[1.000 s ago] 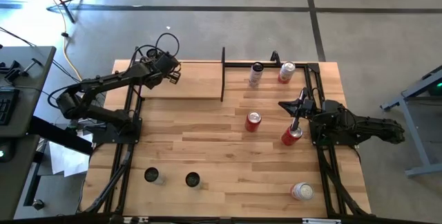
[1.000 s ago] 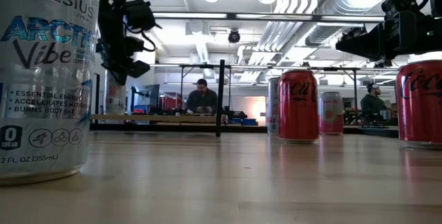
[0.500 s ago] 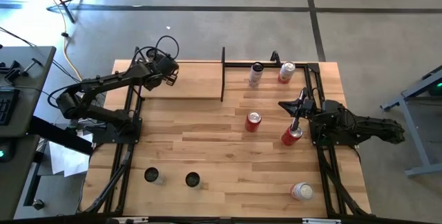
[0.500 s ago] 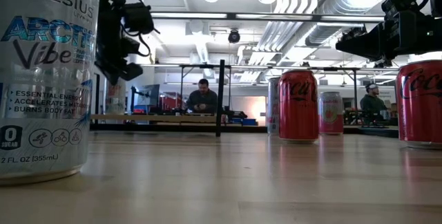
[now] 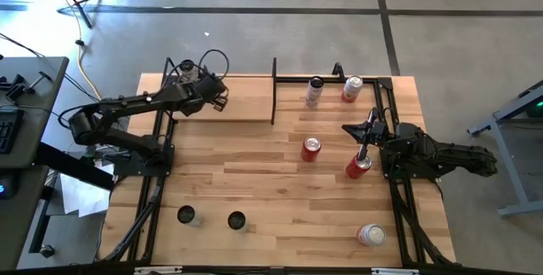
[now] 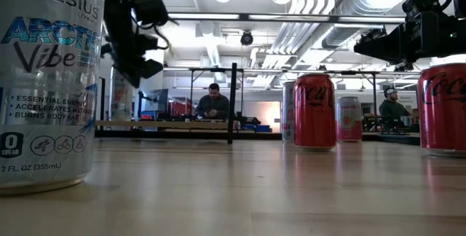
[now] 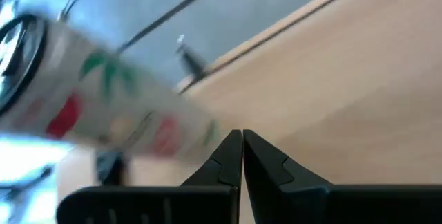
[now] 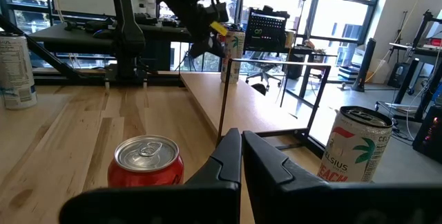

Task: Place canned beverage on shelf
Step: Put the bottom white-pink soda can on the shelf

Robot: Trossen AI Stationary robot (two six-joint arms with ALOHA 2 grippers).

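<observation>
High view shows the left gripper (image 5: 222, 98) raised over the rectangular light-wood shelf (image 5: 237, 97) with thin black metal end frames, at about eleven o'clock on the plank tabletop (image 5: 254, 190). Its fingers are pressed together on nothing. A white can with red and green print (image 7: 103, 106) stands just beside it on the shelf. The right gripper (image 5: 349, 128) waits at three o'clock, fingers also together and empty, near a red cola can (image 5: 311, 148).
</observation>
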